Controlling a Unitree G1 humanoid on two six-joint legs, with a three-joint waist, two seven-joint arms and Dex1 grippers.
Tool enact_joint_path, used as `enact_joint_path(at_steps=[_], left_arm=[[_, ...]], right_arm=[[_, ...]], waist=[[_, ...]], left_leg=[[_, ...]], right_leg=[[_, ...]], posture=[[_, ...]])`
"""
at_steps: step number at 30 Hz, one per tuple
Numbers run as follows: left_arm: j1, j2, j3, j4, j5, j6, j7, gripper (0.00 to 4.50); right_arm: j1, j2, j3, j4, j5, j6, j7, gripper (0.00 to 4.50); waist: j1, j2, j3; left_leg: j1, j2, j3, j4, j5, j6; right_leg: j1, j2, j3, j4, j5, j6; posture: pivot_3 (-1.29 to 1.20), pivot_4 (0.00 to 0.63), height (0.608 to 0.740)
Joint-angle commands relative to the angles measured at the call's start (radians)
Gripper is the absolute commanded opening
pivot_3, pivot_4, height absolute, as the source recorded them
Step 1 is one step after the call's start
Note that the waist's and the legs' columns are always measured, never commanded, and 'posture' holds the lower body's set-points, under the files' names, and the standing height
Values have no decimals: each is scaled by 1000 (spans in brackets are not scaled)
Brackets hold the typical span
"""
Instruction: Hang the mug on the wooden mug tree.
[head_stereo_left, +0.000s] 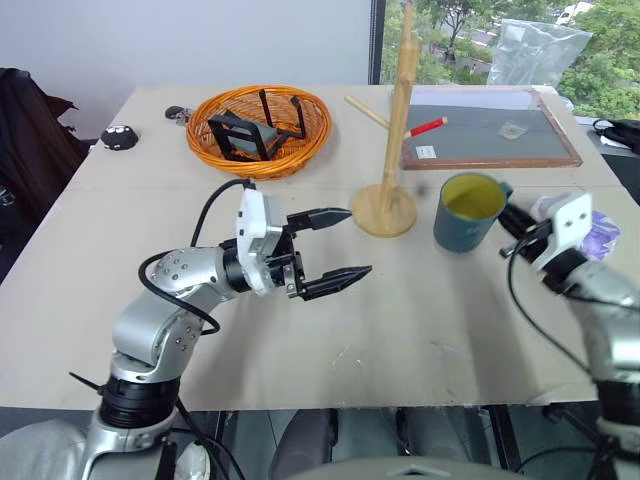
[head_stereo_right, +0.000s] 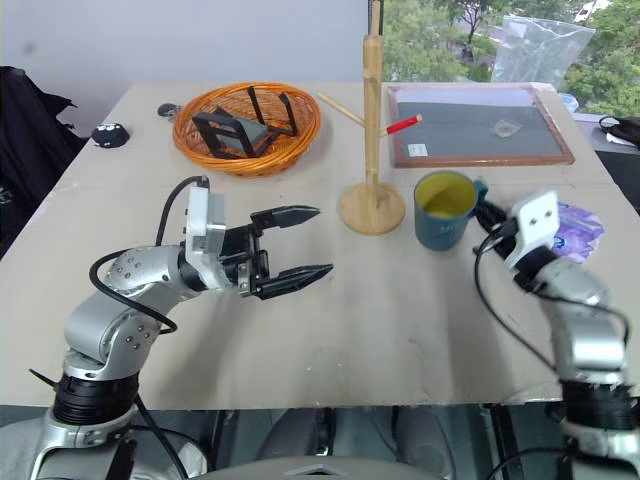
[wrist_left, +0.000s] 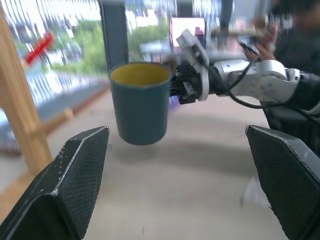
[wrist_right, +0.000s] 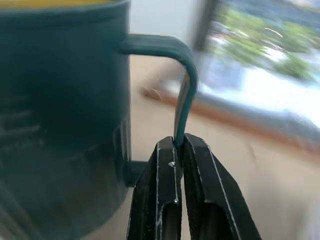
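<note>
The teal-blue mug (head_stereo_left: 468, 212) with a yellow inside hangs upright a little above the table, just right of the wooden mug tree (head_stereo_left: 399, 120). My right gripper (wrist_right: 178, 142) is shut on the mug's loop handle (wrist_right: 184, 95), coming in from the right. The tree's pale pole rises from a round disc base (head_stereo_left: 384, 212), and one slanted peg (head_stereo_left: 366, 112) points left. My left gripper (head_stereo_left: 358, 242) stands open left of the tree's base, pointing right toward the mug (wrist_left: 140, 105), with nothing between its fingers.
An orange wicker basket (head_stereo_left: 260, 128) with black parts inside sits at the back left. A framed dark board (head_stereo_left: 490, 135) lies behind the mug. A purple packet (head_stereo_left: 600, 235) lies under my right arm, and a small black object (head_stereo_left: 120, 138) sits far left.
</note>
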Motion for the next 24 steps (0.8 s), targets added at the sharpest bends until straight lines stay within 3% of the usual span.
enact_joint_path(at_steps=[1,6,12,18,24], left_arm=[[5,-66,13,-23,12,-85,62,4500],[39,-176,-14,-66,67,-164,181,4500],[108,-234,-34,-126,146,-222,296,4500],[211,-212,-42,-187,169,-243,324,4500],[227,-204,-45,-182,165,-259,331,4500]], right_arm=[[-127,-68,3,121,63,-6,201,45],[-360,-115,52,411,36,-64,417,45],[-602,-141,111,756,-37,-177,634,45],[-841,-138,159,1102,-145,-301,762,45],[-961,-101,182,1240,-214,-347,830,45]], waist=[[0,-1,0],[2,-2,0],[4,-2,0],[2,-1,1],[4,-1,1]], left_leg=[[0,0,-1,0,0,0],[-1,0,0,0,1,-1],[-3,0,1,0,3,-4],[-3,1,2,-1,3,-5],[-3,1,2,-1,3,-5]], right_leg=[[0,0,-1,0,0,0],[-1,-1,0,-1,0,0],[-2,-1,0,-2,0,0],[-3,-1,1,-2,0,0],[-3,-2,1,-2,0,0]], posture=[[0,150,740],[0,150,740],[0,150,740],[0,150,740],[0,150,740]])
